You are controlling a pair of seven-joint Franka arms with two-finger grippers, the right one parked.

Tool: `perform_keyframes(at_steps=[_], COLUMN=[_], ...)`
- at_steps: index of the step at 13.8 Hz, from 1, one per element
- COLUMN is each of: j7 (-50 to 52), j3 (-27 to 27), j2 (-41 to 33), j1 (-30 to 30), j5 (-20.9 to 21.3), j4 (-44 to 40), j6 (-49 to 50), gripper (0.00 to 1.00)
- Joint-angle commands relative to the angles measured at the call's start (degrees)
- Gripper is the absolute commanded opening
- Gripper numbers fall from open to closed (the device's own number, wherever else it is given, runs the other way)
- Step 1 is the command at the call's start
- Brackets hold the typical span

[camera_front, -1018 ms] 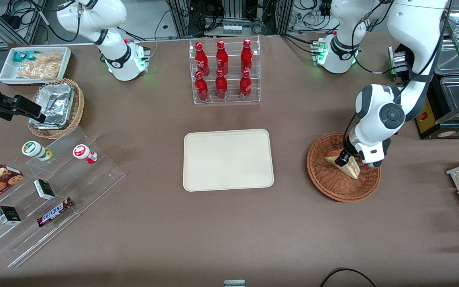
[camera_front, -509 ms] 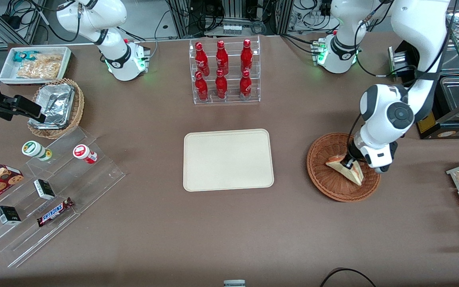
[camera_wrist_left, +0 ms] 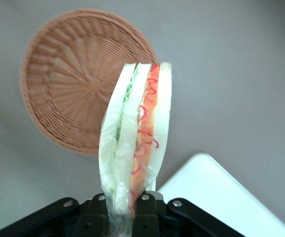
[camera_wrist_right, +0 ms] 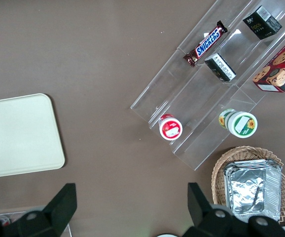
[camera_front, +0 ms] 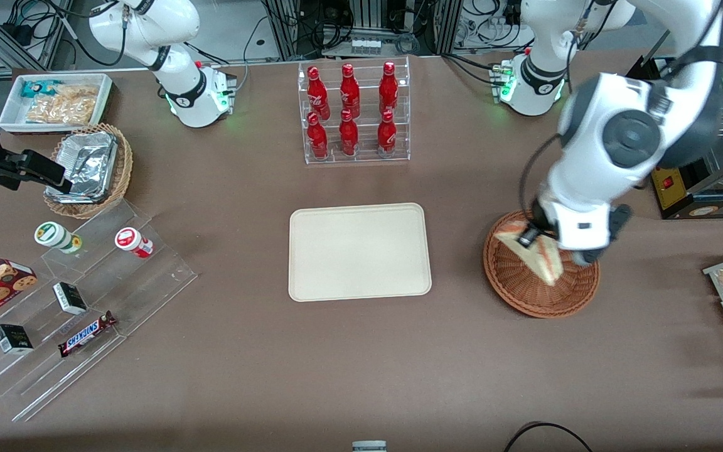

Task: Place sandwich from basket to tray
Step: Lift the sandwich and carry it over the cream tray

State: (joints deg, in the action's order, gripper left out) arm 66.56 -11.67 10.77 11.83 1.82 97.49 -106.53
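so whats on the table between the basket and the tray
Nothing: in the front view only bare brown tabletop separates the basket from the tray. The gripper holds the sandwich above the basket.

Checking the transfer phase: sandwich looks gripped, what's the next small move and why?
Probably carry it sideways toward the tray. The gripper has its jaws shut on the sandwich, which hangs clear above the basket, so the lift looks done, and the tray surface is bare.

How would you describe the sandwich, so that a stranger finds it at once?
Look toward the working arm's end of the table, above the round reddish-brown basket. The gripper holds the sandwich there, lifted. It is a pale bread wedge with red and green filling, the only one.
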Motion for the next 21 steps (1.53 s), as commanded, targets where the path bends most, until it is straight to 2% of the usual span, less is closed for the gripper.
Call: perform_keyframes(at_steps=[1, 6, 10, 13, 17, 19, 21], j7=[0.94, 0.5, 0.32, 0.59, -0.2, 0.32, 0.76], j3=[0.42, 0.5, 0.33, 0.15, 0.24, 0.24, 0.24], j2=[6.53, 18.92, 26.31, 29.39, 32.65, 34.92, 35.47], j1=[7.48, 18.91, 25.85, 28.33, 29.65, 30.35, 31.05], j5=[1.17, 1.17, 1.61, 6.96, 7.76, 11.69, 12.95], j4=[-6.24, -15.56, -17.51, -17.25, -17.42, -17.42, -17.07], j6=[1.07, -0.07, -13.15, -13.87, -15.8, -18.08, -18.45], gripper=[0.08, 0.09, 0.1, 0.11, 0.12, 0.13, 0.14])
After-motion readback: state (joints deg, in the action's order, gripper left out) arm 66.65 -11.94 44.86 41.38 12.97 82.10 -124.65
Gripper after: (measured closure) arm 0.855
